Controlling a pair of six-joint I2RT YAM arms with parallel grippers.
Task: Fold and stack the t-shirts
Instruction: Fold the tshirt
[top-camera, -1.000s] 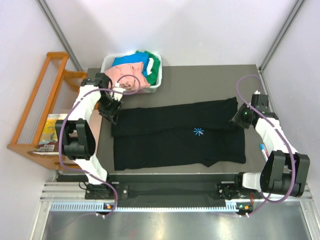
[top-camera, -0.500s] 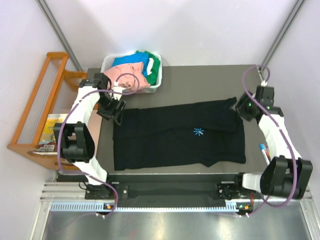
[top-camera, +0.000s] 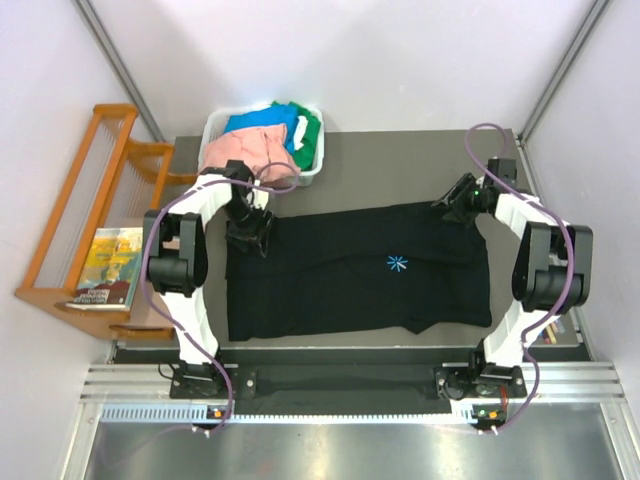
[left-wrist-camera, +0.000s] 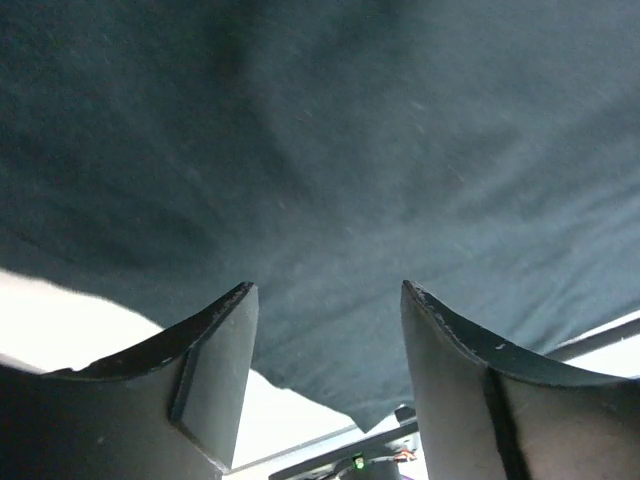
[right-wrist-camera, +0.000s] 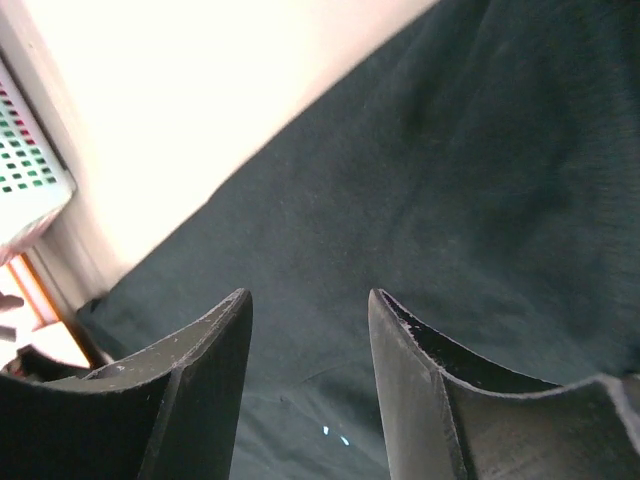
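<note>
A large black t-shirt (top-camera: 350, 285) with a small light-blue starburst (top-camera: 397, 263) lies spread and partly folded across the table. My left gripper (top-camera: 252, 238) hovers open over its upper left corner. In the left wrist view the left gripper (left-wrist-camera: 325, 290) has mostly dark cloth (left-wrist-camera: 330, 150) behind its empty gap. My right gripper (top-camera: 447, 203) is open over the upper right corner. In the right wrist view the right gripper (right-wrist-camera: 308, 295) also holds nothing above the black shirt (right-wrist-camera: 450, 180). Pink (top-camera: 245, 150), blue (top-camera: 258, 122) and green (top-camera: 308, 128) t-shirts lie bunched in the bin.
The white plastic bin (top-camera: 312, 170) stands at the table's back left, and its perforated wall (right-wrist-camera: 25, 170) shows in the right wrist view. A wooden rack (top-camera: 75, 215) with a book (top-camera: 105, 265) stands left of the grey table (top-camera: 400, 165).
Both grippers have opened wider and swung inward along the shirt's top edge, the left toward the right and the right toward the upper left. The shirt's top corners now lie flat.
</note>
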